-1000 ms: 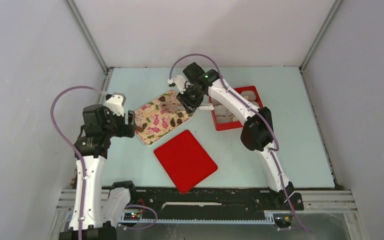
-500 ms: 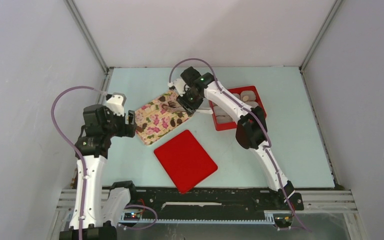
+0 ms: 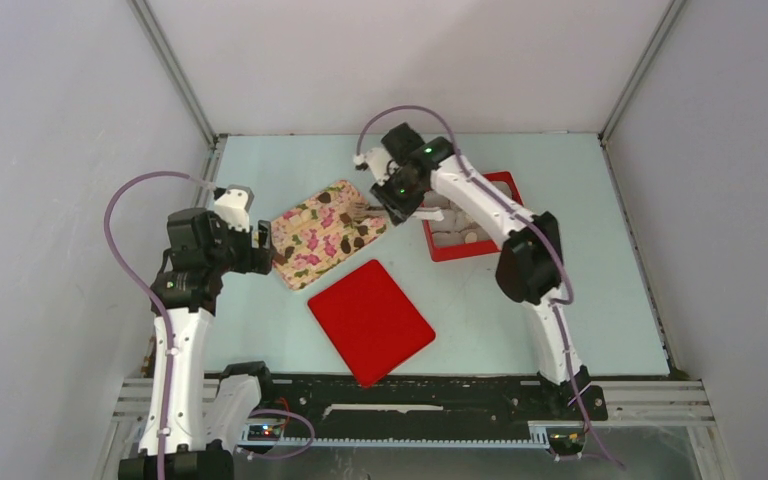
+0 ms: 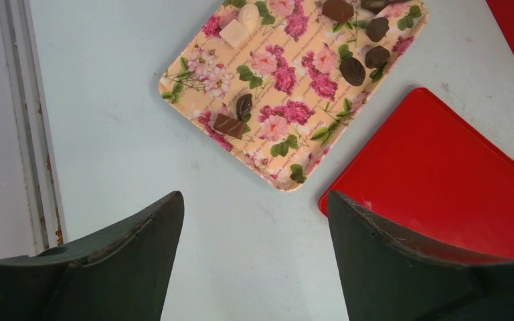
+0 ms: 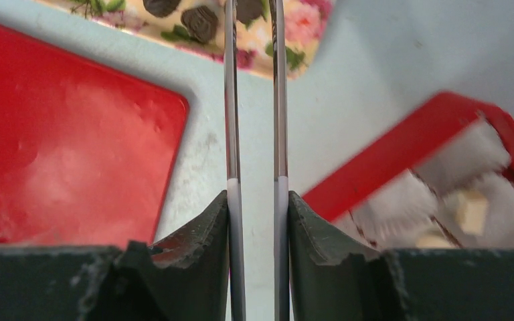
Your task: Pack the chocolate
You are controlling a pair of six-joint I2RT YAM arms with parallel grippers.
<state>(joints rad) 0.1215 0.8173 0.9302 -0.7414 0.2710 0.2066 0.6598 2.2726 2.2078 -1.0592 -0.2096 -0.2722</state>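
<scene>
left gripper (image 4: 253, 200): jaws wide apart, nothing between them. It hangs over bare table (image 4: 107, 134), just off the near corner of the tray (image 4: 194, 73).

right gripper (image 5: 254, 200): clenched on tweezers (image 5: 229, 100), one finger pressed to each blade. Blades are almost parallel with a narrow gap. The tips run off the top of the right wrist view, over the tray edge, so can't tell if they pinch anything. In the top view they're too small to make out.

chocolate (image 4: 353, 70): dark and pale pieces scattered on the tray, most toward its far end. The farthest ones are cut by the frame edge in the left wrist view. At least one pale piece sits among the paper cups (image 5: 401, 200) in the red box (image 5: 388, 150), blurred there. In the top view the right arm (image 3: 480, 200) hides much of the box.

red lid (image 4: 442, 180): flat on the table, just beside the tray, apart from the box.
</scene>
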